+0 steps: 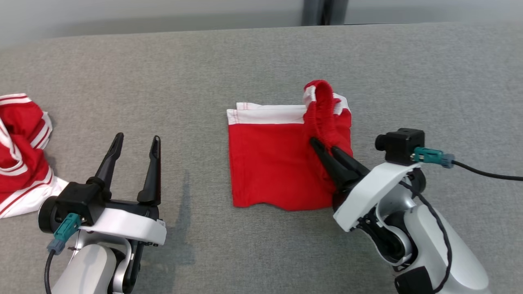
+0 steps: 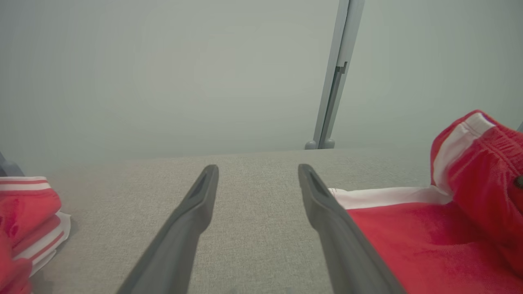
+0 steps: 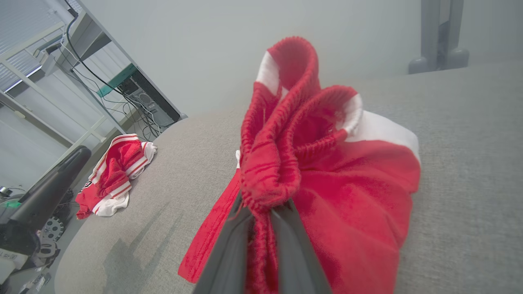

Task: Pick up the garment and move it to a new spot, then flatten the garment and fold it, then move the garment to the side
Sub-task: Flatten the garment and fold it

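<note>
A red garment (image 1: 269, 163) with white trim lies mostly flat in the middle of the grey table. My right gripper (image 1: 322, 148) is shut on its ribbed red waistband (image 1: 320, 110), which stands lifted over the garment's right part. The right wrist view has the waistband (image 3: 282, 163) bunched between the closed fingers (image 3: 229, 253). My left gripper (image 1: 137, 141) is open and holds nothing, to the left of the garment. In the left wrist view the open fingers (image 2: 196, 212) frame bare table, with the garment (image 2: 429, 241) at the right.
A second red and white striped garment (image 1: 20, 151) lies crumpled at the table's left edge, beside my left arm. The table's far edge (image 1: 261, 28) meets a pale wall with a grey post (image 1: 325, 12). Shelving and cables (image 3: 102, 77) stand beyond the table's left.
</note>
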`<state>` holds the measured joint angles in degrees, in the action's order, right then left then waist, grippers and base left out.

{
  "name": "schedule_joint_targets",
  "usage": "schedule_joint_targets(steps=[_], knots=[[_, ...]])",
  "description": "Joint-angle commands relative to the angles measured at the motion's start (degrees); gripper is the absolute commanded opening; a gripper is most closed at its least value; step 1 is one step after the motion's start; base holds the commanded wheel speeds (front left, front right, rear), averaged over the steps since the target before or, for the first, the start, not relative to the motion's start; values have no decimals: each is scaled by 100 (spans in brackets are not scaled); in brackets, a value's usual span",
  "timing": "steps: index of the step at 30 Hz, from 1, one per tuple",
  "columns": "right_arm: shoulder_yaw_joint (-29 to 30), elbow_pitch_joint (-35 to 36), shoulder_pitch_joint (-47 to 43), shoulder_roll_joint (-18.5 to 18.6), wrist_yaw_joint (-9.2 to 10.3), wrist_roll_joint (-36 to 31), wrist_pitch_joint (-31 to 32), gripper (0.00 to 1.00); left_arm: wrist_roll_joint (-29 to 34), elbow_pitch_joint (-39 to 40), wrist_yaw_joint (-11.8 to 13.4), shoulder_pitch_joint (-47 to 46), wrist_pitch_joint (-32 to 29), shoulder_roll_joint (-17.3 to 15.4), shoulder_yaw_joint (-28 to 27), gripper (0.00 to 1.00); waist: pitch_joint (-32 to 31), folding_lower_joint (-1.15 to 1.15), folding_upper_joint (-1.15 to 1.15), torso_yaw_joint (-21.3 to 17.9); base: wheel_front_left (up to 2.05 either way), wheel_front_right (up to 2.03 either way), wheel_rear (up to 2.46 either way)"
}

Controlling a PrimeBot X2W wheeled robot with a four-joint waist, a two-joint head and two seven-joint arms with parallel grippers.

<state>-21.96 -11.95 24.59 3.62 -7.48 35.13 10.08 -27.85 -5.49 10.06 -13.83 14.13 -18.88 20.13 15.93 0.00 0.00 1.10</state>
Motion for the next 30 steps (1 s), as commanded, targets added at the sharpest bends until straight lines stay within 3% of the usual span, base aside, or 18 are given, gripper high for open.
schedule_joint_targets(steps=[1,2,13,14,16,17,26,30], knots=[[-105,-47,108,-2,-2,-8,21,0,-35,-27,-35,-120,-3,16,16,100,15,0,0,125,0,0,0],[-436,-324,329,-48,-2,110,-90,0,-38,-118,-94,-151,19,68,67,100,40,0,0,308,0,0,0],[-1312,-1585,1031,-53,-2,564,-752,0,-29,-375,-233,-344,65,255,143,100,204,0,0,618,0,0,0],[-1392,-1658,1084,-53,-2,621,-828,4,-23,-392,-244,-363,70,269,137,100,216,0,0,626,0,0,0],[-1589,-1808,1177,-57,-2,730,-970,79,-9,-433,-252,-365,80,293,125,100,232,0,0,635,0,0,0],[-1684,-1859,1216,-53,-2,798,-1045,100,-4,-456,-249,-360,84,302,119,100,237,0,0,634,0,0,0],[-2394,-1979,1461,-54,-2,737,-1652,100,23,-515,-275,-347,101,319,25,100,194,0,0,514,0,0,0],[-2204,-2008,1408,-43,-2,494,-2099,100,58,-504,-228,-293,103,302,-22,100,134,0,0,415,0,0,0]])
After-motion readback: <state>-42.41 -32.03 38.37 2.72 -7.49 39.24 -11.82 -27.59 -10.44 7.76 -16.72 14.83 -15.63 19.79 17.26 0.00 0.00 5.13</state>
